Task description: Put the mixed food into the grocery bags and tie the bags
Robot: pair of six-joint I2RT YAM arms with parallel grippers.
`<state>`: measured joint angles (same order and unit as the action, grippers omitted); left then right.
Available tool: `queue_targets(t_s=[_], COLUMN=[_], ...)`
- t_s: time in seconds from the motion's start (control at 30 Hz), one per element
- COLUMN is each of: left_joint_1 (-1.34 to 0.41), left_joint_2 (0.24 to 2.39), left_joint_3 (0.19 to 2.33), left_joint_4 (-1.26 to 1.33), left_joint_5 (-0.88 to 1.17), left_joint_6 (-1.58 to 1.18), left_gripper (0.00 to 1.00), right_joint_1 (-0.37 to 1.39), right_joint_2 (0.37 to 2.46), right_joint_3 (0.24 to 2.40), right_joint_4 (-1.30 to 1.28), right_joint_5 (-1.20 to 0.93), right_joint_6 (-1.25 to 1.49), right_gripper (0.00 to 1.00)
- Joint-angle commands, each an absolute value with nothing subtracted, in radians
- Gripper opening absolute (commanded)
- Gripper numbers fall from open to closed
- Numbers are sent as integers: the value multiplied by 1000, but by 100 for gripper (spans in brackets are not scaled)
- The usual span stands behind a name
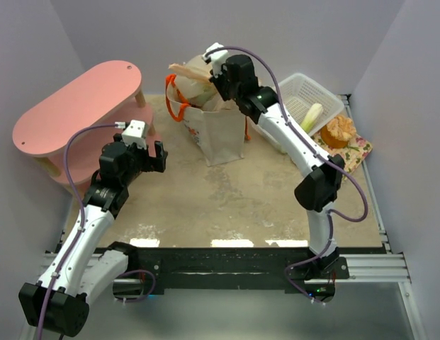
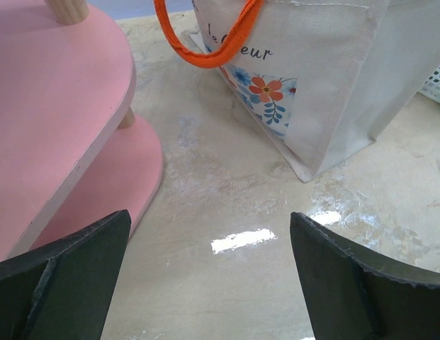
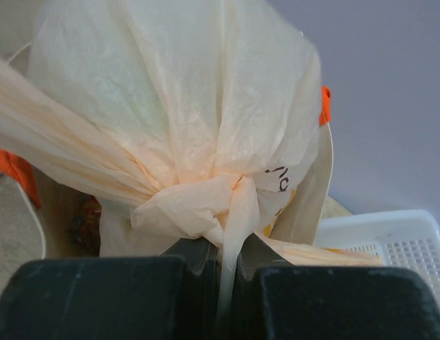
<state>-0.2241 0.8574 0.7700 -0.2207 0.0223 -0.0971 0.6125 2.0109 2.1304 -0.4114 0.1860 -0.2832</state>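
Lilac walls (image 1: 99,28); pink two-tier shelf (image 1: 78,106) left; beige tabletop (image 1: 227,205), possibly stone.

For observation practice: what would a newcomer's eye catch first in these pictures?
The knotted peach plastic bag rising from the canvas tote at far centre, its tail pinched in the right arm's shut jaws. Then the pink two-tier shelf at the left, beside the left arm's open jaws.

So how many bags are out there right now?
2. A canvas tote stands at the back centre; a knotted peach plastic bag sticks out of its top, pinched by the right gripper. Another could be hidden inside.
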Motion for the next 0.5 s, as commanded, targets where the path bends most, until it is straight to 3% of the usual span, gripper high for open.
queue_targets(t_s=[0.0, 0.1, 0.4, 0.47], left_joint_1=[-218, -218, -218, -218], left_joint_2=[859, 865, 864, 862], left_joint_3=[767, 767, 767, 767], left_joint_4=[-172, -176, -169, -167], left_joint_5=[41, 44, 58, 60], left_joint_6=[-114, -114, -110, -110], left_gripper=[100, 100, 100, 100], right_joint_1=[598, 584, 569, 571], right_joint_2=[2234, 2353, 2298, 2251], right_joint_3=[2392, 2543, 2385, 2394], right_joint_4=[-739, -850, -772, -755], right_joint_5=[146, 120, 117, 95], right_joint_6=[-307, -314, -288, -285], right_gripper=[0, 0, 0, 7])
